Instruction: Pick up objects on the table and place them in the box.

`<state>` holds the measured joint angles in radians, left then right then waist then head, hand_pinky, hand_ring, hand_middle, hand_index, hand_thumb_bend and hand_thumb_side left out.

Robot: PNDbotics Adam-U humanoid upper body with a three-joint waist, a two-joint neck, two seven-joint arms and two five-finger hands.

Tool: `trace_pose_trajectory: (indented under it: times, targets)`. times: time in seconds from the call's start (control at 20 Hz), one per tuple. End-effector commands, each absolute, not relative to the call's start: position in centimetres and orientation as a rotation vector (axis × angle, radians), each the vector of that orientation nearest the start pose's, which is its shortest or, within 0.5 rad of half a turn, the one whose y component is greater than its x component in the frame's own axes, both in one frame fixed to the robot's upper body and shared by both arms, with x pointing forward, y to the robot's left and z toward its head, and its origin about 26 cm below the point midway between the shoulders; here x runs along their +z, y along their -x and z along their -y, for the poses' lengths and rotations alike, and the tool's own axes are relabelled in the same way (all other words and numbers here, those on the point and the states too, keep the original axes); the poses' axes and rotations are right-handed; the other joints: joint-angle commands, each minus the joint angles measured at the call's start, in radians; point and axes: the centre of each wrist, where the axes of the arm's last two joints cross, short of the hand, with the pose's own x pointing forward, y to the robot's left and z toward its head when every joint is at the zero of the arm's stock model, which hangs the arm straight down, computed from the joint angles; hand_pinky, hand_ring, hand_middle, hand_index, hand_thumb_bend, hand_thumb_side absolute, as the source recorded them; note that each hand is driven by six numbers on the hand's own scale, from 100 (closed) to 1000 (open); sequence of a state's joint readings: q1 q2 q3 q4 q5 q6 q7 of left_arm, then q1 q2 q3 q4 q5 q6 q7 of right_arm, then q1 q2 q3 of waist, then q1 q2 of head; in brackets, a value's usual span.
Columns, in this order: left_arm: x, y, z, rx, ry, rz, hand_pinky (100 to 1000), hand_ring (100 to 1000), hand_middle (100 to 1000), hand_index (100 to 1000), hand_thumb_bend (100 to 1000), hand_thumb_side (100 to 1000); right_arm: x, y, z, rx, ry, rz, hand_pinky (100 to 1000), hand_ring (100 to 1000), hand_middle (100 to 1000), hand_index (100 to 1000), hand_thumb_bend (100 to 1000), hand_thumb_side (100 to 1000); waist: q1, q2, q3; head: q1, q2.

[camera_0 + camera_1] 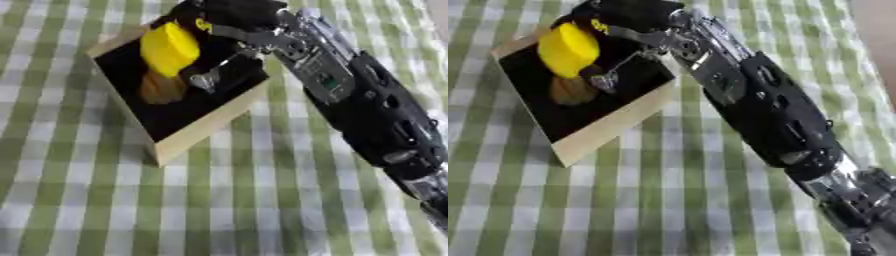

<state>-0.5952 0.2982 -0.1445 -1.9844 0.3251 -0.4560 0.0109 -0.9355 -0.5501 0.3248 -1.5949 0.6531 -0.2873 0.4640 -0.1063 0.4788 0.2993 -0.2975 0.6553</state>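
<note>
So this looks like the drop-off step. The right hand [229, 20] comes in from the lower right, arm stretched across the green checked cloth [262, 200], and sits over the far side of the box [206, 127]. The yellow block [170, 48] is right up against the hand, inside the box's outline near its top edge. Honestly can't tell if the fingers are curled on the block or already let go; the hand is a dark mass there and the block hides whatever touches it. One thin silvery finger [210, 77] sticks down toward the middle of the box, looking straight-ish.

Box contents: dark inside, light wooden walls. Besides the yellow block there's a brownish rounded thing [162, 87] lying just below it, touching or nearly so. Can't make out what it is.

My guess for the next move: if the block is held, spread the fingers and let it settle, then lift straight up so that poking finger doesn't snag the wall or drag the brown thing. No other loose objects show on the cloth. Left hand isn't visible anywhere.
</note>
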Motion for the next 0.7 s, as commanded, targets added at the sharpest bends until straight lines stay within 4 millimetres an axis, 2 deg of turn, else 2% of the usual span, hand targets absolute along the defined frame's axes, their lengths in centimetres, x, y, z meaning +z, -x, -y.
trace_pose_trajectory:
  times: [0.05, 0.1, 0.4, 0.5, 0.6, 0.65, 0.7]
  targets:
    - [27.3, -30.9, -19.1, 0.369, -0.656, -3.231, 774, 759, 789, 854, 100, 666, 33.1, -37.3, 19.8, -2.095, -1.016, -2.406, 907, 908, 754, 946, 100, 509, 0.009, -0.034, -0.003, 0.007, -0.002]
    - [27.3, -30.9, -19.1, 0.367, -0.657, -3.232, 774, 759, 789, 854, 100, 666, 33.4, -37.0, 19.9, -2.074, -1.014, -2.421, 907, 908, 752, 946, 100, 442, 0.01, -0.035, -0.005, 0.009, 0.0]
    - [27.1, -30.9, -19.2, 0.359, -0.654, -3.241, 774, 760, 789, 854, 100, 666, 35.2, -35.3, 21.1, -1.99, -0.979, -2.503, 910, 903, 740, 948, 100, 419, 0.015, -0.046, -0.012, 0.021, 0.003]
    - [27.1, -30.9, -19.1, 0.356, -0.661, -3.241, 774, 760, 789, 855, 100, 666, 35.3, -35.1, 21.1, -2.026, -0.95, -2.48, 912, 911, 756, 953, 100, 348, 0.016, -0.048, -0.012, 0.02, -0.001]
    - [27.2, -30.9, -18.9, 0.352, -0.674, -3.237, 774, 759, 788, 855, 100, 666, 34.9, -35.5, 20.8, -2.11, -0.928, -2.417, 914, 918, 771, 958, 100, 224, 0.015, -0.049, -0.006, 0.013, -0.005]
    - [27.2, -30.9, -18.9, 0.352, -0.678, -3.236, 774, 759, 787, 855, 100, 666, 34.6, -36.0, 20.7, -2.162, -0.92, -2.385, 923, 926, 784, 957, 113, 206, 0.015, -0.049, -0.003, 0.008, -0.006]
    - [27.3, -30.9, -18.9, 0.353, -0.681, -3.235, 774, 759, 787, 855, 100, 666, 34.2, -36.6, 20.6, -2.212, -0.916, -2.36, 926, 929, 785, 956, 112, 242, 0.014, -0.049, 0.0, 0.005, -0.007]
